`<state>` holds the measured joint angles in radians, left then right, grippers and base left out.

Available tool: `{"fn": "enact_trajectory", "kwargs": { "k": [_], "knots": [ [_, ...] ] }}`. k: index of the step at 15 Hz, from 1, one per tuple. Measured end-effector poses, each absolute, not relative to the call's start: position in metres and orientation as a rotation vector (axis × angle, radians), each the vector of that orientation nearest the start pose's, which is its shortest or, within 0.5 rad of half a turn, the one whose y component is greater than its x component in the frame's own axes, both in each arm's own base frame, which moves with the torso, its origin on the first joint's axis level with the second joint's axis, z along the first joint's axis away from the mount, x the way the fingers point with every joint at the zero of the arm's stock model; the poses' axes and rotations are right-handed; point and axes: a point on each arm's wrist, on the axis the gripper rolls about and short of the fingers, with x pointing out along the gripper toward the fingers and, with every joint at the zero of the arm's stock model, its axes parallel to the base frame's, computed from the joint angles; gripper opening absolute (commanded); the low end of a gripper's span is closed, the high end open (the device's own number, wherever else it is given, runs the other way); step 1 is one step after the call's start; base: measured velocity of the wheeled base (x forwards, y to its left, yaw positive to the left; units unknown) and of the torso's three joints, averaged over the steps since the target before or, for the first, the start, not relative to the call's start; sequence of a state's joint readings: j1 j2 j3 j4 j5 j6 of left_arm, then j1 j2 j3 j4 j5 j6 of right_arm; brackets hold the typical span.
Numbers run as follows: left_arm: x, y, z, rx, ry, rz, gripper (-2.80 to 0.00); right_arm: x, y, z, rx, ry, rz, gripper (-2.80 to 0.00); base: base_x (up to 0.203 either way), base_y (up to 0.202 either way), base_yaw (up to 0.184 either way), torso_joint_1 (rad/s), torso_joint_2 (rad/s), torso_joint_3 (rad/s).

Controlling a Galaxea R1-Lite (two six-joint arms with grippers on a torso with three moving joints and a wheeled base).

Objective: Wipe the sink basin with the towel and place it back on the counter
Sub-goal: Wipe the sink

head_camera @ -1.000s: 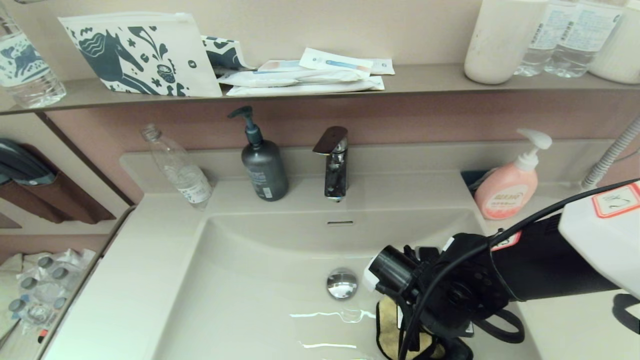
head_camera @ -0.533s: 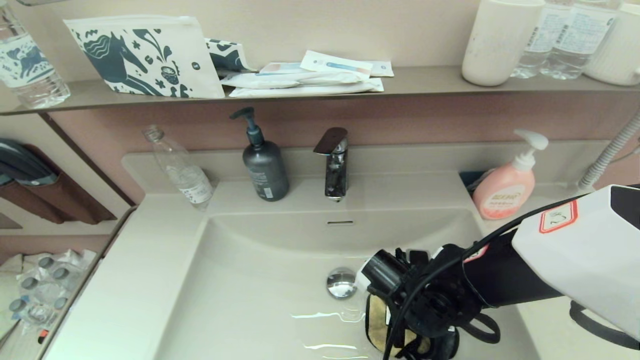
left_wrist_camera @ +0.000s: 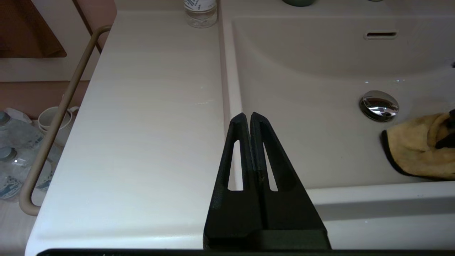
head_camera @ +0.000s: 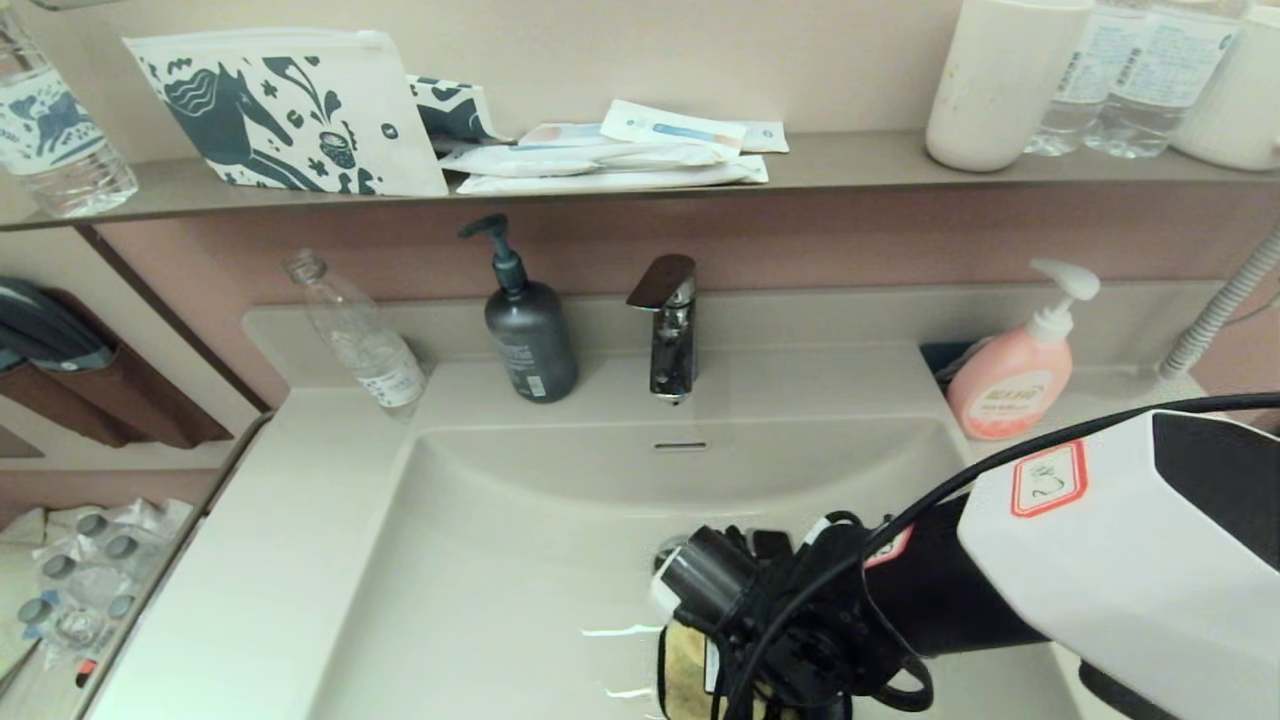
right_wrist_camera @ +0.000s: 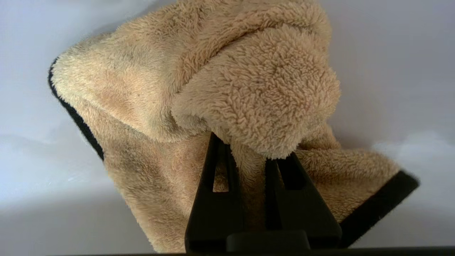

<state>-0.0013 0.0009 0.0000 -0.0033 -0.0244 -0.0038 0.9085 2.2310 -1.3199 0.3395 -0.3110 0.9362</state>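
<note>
The cream-white sink basin [head_camera: 520, 560] fills the middle of the head view, its overflow slot [head_camera: 680, 445] on the far wall. My right gripper [right_wrist_camera: 249, 145] is shut on the mustard-yellow towel [right_wrist_camera: 227, 81], pressing it onto the basin floor near the front. In the head view the right wrist covers most of the towel [head_camera: 685, 660] and most of the chrome drain plug [left_wrist_camera: 379, 105]. The left wrist view shows the towel [left_wrist_camera: 412, 149] lying just in front of the plug. My left gripper [left_wrist_camera: 247, 115] is shut and empty, above the basin's left rim by the counter [left_wrist_camera: 149, 124].
A chrome faucet [head_camera: 668, 330], grey pump bottle [head_camera: 528, 330] and clear plastic bottle [head_camera: 360, 335] stand behind the basin. A pink soap dispenser [head_camera: 1010, 375] stands at the back right. The wall shelf [head_camera: 850, 160] above holds packets and bottles. A towel bar [left_wrist_camera: 53, 121] runs along the counter's left side.
My right arm has slid leftward along the basin floor with the towel in its grip, and its wrist now covers most of the drain plug. The left gripper's earlier position is not shown.
</note>
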Motion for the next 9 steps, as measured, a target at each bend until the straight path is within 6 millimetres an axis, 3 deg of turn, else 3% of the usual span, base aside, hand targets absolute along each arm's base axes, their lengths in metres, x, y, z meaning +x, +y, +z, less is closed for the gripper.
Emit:
{"fn": "enact_trajectory", "kwargs": {
  "k": [4, 9],
  "knots": [
    [-0.023, -0.001, 0.076, -0.004, -0.003, -0.025, -2.8, 0.239, 0.333, 0.056, 0.137, 1.114, 0.107, -2.8, 0.0, 0.0, 0.0, 0.0, 0.0, 0.0],
    [-0.023, -0.001, 0.076, -0.004, -0.003, -0.025, -2.8, 0.255, 0.371, 0.061, 0.184, 1.045, 0.19, -2.8, 0.0, 0.0, 0.0, 0.0, 0.0, 0.0]
  ]
}}
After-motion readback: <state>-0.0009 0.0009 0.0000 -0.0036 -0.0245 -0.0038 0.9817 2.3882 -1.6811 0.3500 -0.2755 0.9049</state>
